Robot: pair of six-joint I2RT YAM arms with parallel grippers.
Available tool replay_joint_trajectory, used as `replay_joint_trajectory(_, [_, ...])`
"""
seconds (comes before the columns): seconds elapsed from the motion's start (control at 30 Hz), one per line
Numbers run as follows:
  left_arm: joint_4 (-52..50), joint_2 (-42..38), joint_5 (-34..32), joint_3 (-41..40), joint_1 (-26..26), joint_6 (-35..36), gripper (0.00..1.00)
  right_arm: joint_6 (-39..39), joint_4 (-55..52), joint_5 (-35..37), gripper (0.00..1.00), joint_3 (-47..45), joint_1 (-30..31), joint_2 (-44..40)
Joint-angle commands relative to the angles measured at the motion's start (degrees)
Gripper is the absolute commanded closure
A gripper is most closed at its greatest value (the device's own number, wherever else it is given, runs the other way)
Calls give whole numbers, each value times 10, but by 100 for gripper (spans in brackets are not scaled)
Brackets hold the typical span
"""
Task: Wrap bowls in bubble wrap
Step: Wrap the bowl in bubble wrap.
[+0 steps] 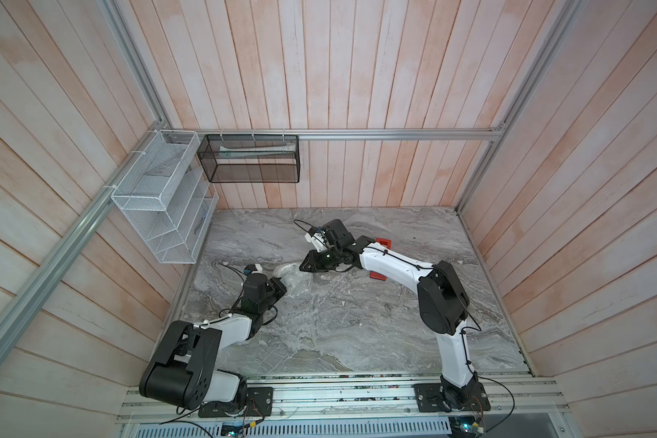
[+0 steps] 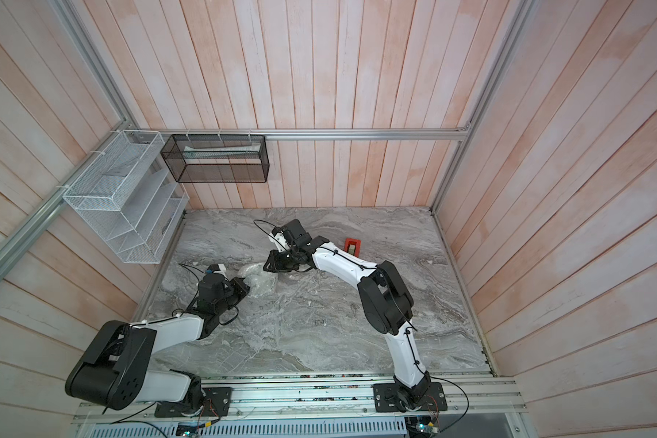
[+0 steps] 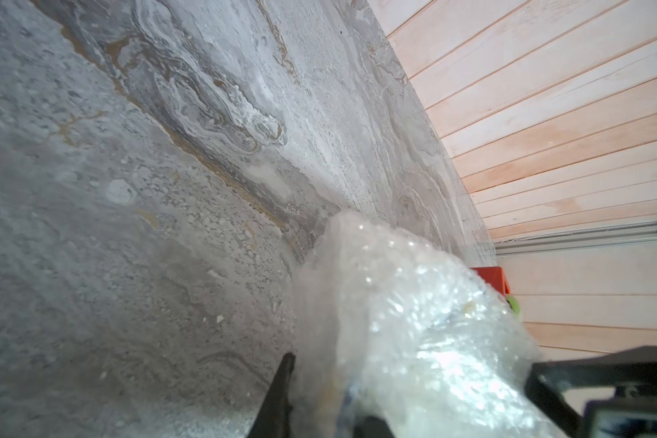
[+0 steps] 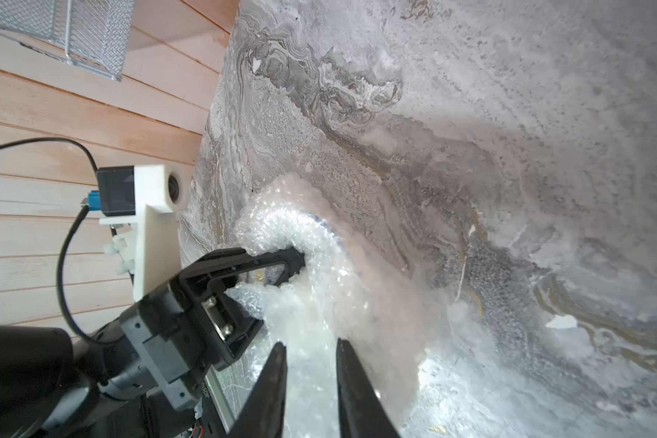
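Eyes on the left pincer (image 4: 291, 265): it's clamped on the wrap (image 4: 319, 299), one black finger biting into the crumpled plastic at the centre of the right wrist frame. From its own wrist camera the wrap fills the gap between the jaws, bright and bubbly in the lower right of that frame. And there's the bowl (image 4: 329, 229), just a sliver of blue rim showing through the plastic at the wrap's far edge, the rest hidden inside. Loose plastic spreads out over the desk (image 1: 357, 322) towards the lower right of the right wrist frame.

Now the right pincer (image 4: 311, 343), bottom centre of its own frame: jaws a little apart, plastic bunched between the tips. Gripping or merely straddling? I can't tell.

Pulling out to a top view, the wrap lies left of centre on the grey marbled desk, squeezed between the two pincers, one reaching in from the lower left, one from the upper right. The red dispenser (image 2: 352, 246) stands right of centre beyond the right arm (image 2: 342, 261), well apart from the wrap. A white rack (image 1: 156, 197) and a black basket (image 1: 251, 159) hang on the walls, upper left.
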Motion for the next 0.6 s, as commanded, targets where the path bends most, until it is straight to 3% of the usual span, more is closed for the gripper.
replay_joint_trajectory(0.0, [52,2,-9,-2,-2,-10,91,-17,-16,-2,80,40,0,34])
replay_joint_trajectory(0.33, [41,0,-9,3,-4,10,91,-56,-94,-40,82,163,20,118])
replay_joint_trajectory(0.57, [28,1,-15,14,-4,26,91,-49,-125,-39,85,190,27,145])
